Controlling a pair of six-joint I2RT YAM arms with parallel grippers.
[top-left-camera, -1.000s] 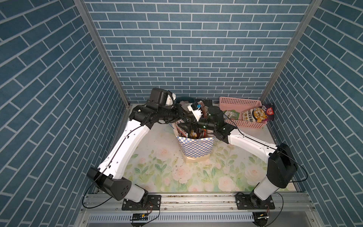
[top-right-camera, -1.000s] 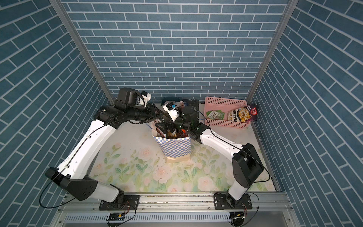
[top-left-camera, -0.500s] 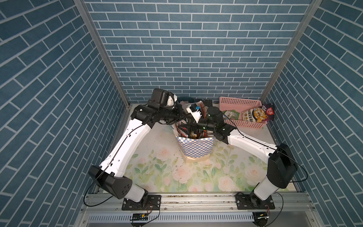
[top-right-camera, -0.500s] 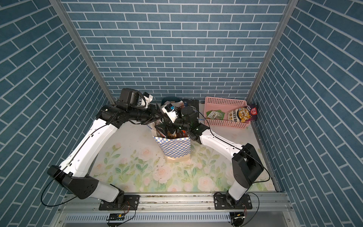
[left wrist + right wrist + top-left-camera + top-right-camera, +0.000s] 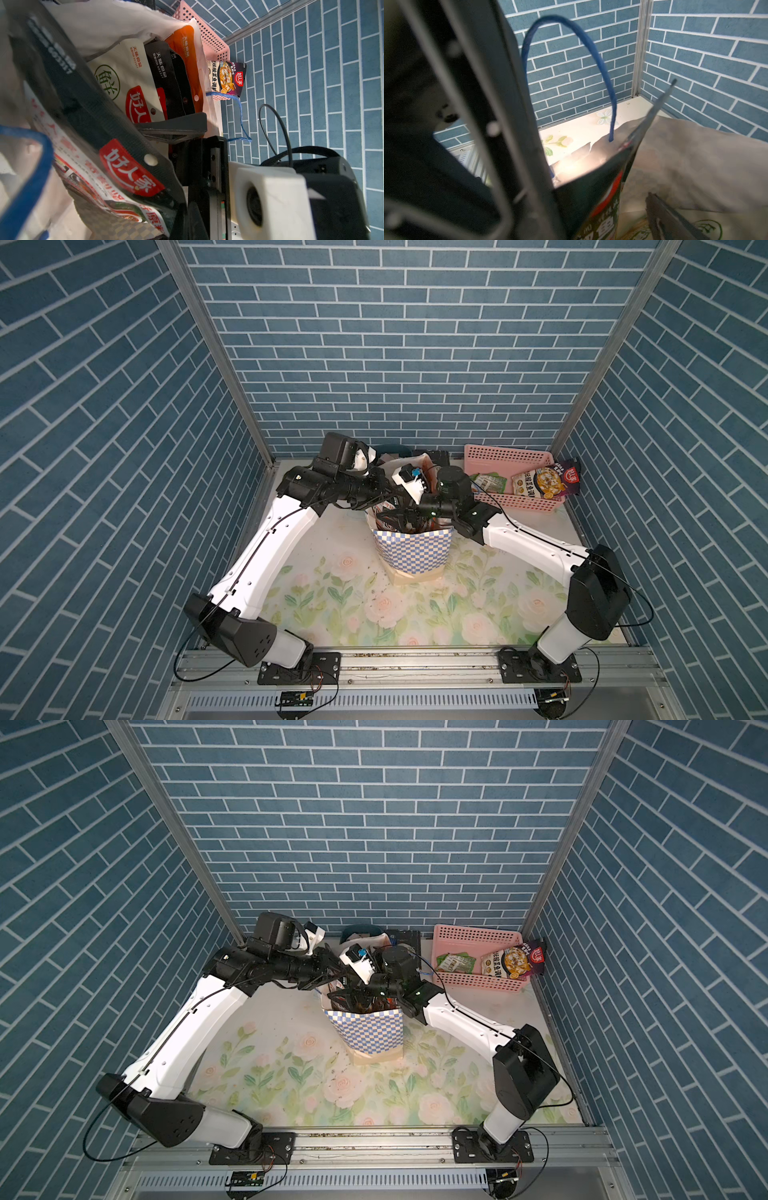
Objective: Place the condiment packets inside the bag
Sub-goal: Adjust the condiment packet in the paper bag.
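The blue-and-white checkered bag (image 5: 411,556) stands mid-table, with several condiment packets upright inside: cream-white (image 5: 128,68), black (image 5: 164,68) and orange (image 5: 187,52). My left gripper (image 5: 388,493) is shut at the bag's rear left rim. A black packet with a red logo (image 5: 128,176) lies against its fingers; whether it is pinched is hidden. My right gripper (image 5: 591,207) reaches into the bag's mouth and is open, a black packet (image 5: 602,197) standing loose between its fingers (image 5: 664,216). A green packet (image 5: 490,483) and a purple packet (image 5: 544,483) lie in the basket.
The pink perforated basket (image 5: 511,456) sits at the back right by the wall. A dark teal bin (image 5: 390,446) and a dark flat object (image 5: 405,938) are behind the bag. The bag's blue cord handles (image 5: 602,68) stick up near both grippers. Floral mat (image 5: 353,605) lies in front.
The left gripper's jaws have closed at the bag's rim and the left arm has shifted slightly. The right arm has also shifted slightly; the bag stays put.
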